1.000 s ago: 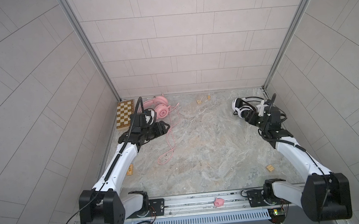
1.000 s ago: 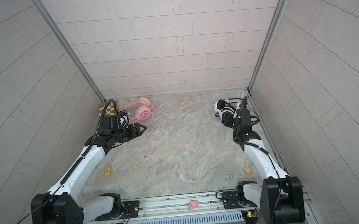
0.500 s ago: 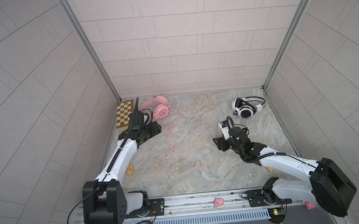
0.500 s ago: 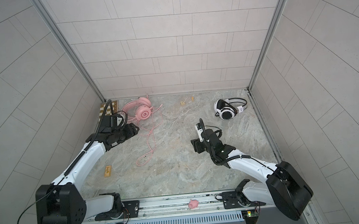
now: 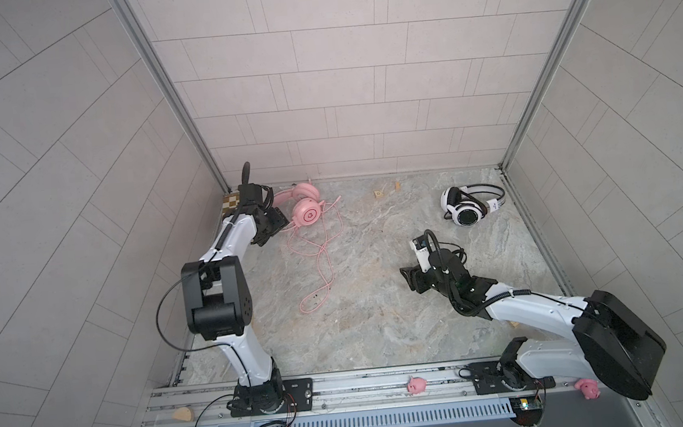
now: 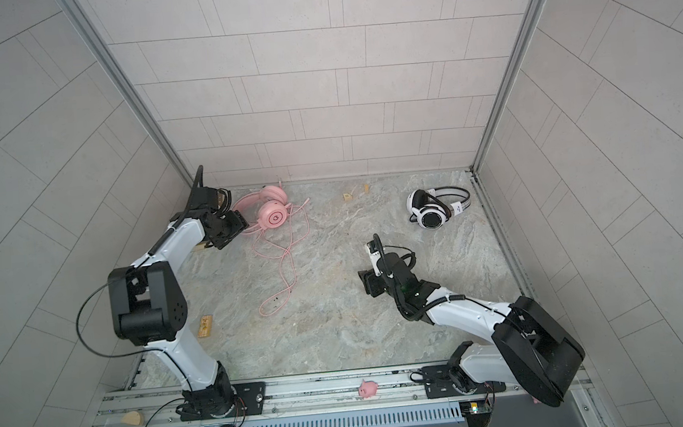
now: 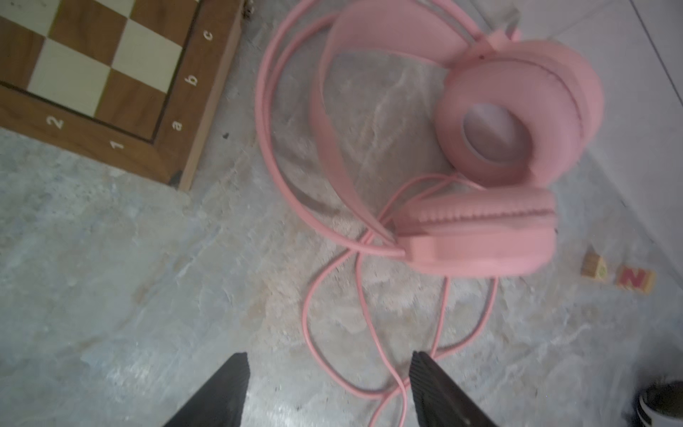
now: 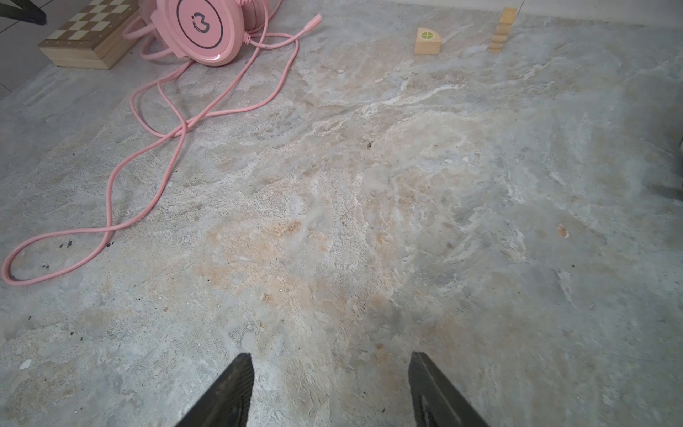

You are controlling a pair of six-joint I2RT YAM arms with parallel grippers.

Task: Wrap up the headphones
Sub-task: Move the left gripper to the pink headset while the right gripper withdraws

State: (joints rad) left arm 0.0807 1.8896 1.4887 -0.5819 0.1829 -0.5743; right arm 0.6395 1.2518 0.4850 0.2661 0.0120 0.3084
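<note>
Chessboard (image 7: 92, 74) lettering only in left wrist view; left tool (image 7: 329, 356), right tool (image 8: 330, 355) both parted, empty.

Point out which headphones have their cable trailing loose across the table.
The pink headphones, beside the chessboard: their cable loops toward the table's middle. None trails from the white headphones.

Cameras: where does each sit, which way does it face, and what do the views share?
Top views: overhead at the rail side, looking down at the table; both whole arms show.
Left wrist: behind the left end effector, facing pink headphones and chessboard; its open jaws show.
Right wrist: behind the right end effector, facing bare table and pink cable; its open jaws show.
Shared: both wrist views see the pink headphones and chessboard.
</note>
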